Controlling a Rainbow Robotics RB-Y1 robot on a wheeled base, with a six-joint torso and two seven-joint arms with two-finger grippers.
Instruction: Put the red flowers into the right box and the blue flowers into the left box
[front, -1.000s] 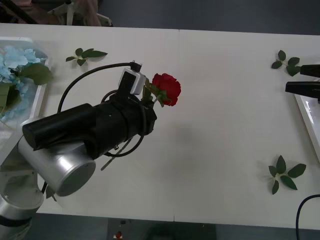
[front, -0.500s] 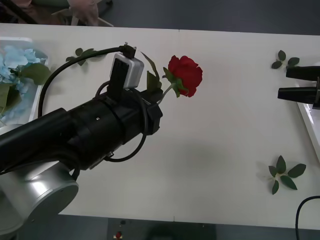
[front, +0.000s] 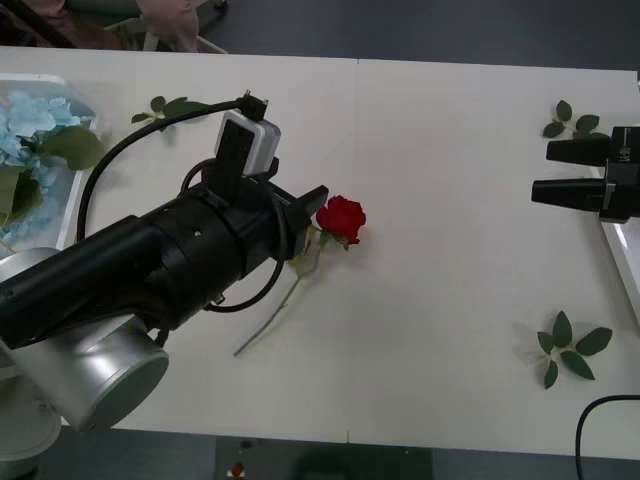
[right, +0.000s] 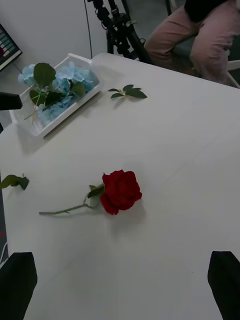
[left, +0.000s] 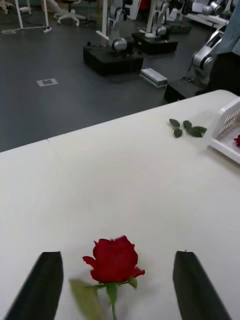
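Note:
A single red flower (front: 342, 220) lies on the table's middle, its thin stem trailing toward the near edge. My left gripper (front: 310, 212) hovers high over it, open and holding nothing; in the left wrist view the bloom (left: 115, 260) sits between the spread fingers of the left gripper (left: 116, 254). My right gripper (front: 541, 171) is open at the right, pointing toward the rose (right: 120, 191), which lies a good way ahead of the right gripper (right: 121, 255). The blue flowers (front: 30, 130) fill the left box (front: 80, 200). The right box (front: 615, 235) sits at the right edge.
Loose green leaf sprigs lie at the far left (front: 170, 107), far right (front: 570, 122) and near right (front: 570, 350). A seated person's legs (right: 200, 35) are beyond the table's far edge. The right box's wall (left: 225, 127) appears in the left wrist view.
The left gripper carried the rose up, then opened; the rose now lies on the table. The right gripper has moved left, toward the middle.

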